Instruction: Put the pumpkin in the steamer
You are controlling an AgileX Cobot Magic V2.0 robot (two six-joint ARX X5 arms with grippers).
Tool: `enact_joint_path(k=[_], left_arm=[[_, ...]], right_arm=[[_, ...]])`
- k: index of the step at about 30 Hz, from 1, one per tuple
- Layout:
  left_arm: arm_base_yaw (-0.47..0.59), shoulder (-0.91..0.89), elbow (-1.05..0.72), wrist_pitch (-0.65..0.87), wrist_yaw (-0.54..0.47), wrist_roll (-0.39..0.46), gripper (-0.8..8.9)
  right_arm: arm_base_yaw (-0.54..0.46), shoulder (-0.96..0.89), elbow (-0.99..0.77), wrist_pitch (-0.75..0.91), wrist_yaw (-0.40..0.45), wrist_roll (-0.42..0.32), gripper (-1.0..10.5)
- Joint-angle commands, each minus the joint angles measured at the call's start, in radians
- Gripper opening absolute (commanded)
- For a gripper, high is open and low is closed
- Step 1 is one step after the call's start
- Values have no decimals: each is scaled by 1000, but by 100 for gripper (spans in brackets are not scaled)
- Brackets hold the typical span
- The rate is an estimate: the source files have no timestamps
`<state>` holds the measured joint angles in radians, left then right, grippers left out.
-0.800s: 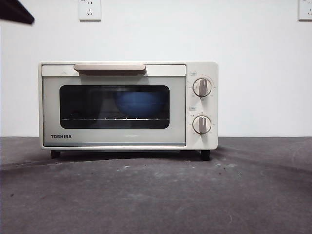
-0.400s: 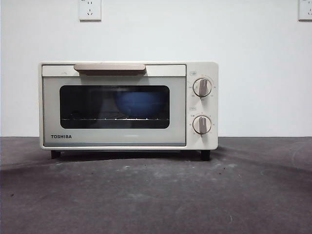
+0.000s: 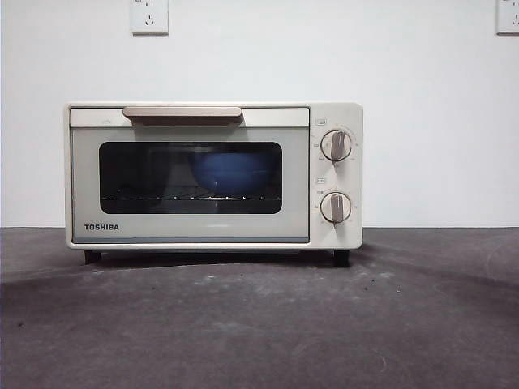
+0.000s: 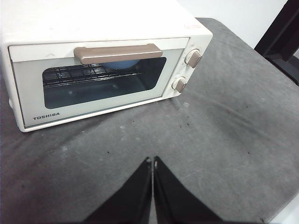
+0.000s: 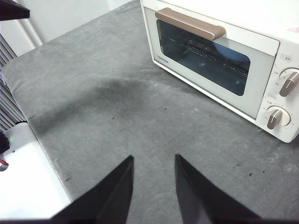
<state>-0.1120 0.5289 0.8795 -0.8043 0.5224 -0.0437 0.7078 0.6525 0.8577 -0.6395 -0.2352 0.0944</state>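
Note:
The cream-white steamer (image 3: 211,231) stands on the grey table with its door shut and its bar handle (image 3: 182,113) at the top. Through the dark window a blue bowl (image 3: 235,172) shows on the wire rack inside. The pumpkin is out of view in every frame. My left gripper (image 4: 152,159) hangs shut and empty over the table in front of the steamer (image 4: 93,18). My right gripper (image 5: 154,157) is open and empty, well back from the steamer (image 5: 261,28). Neither arm shows in the front view.
Two round knobs (image 3: 336,146) sit on the steamer's right panel. A grey mat (image 3: 259,324) covers the table in front of it. The table's edge and a white surface (image 5: 28,186) show in the right wrist view. A white wall with sockets (image 3: 149,16) stands behind.
A black arm tip that showed at the top left corner of the front view one second ago has left the picture. The steamer has not moved.

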Motion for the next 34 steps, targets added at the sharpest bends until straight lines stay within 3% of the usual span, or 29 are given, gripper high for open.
enact_joint_path(k=[1, 12, 16, 34], left_arm=[[-3, 2, 17, 10, -1, 9, 15], [-3, 2, 17, 10, -1, 9, 16], [-3, 2, 17, 11, -1, 9, 16], [-2, 2, 17, 12, -1, 9, 18]], right_arm=[[10, 6, 4, 11, 0, 10, 144], [10, 6, 4, 10, 0, 10, 142], [10, 6, 4, 10, 0, 7, 4], [10, 5, 4, 11, 0, 6, 6]])
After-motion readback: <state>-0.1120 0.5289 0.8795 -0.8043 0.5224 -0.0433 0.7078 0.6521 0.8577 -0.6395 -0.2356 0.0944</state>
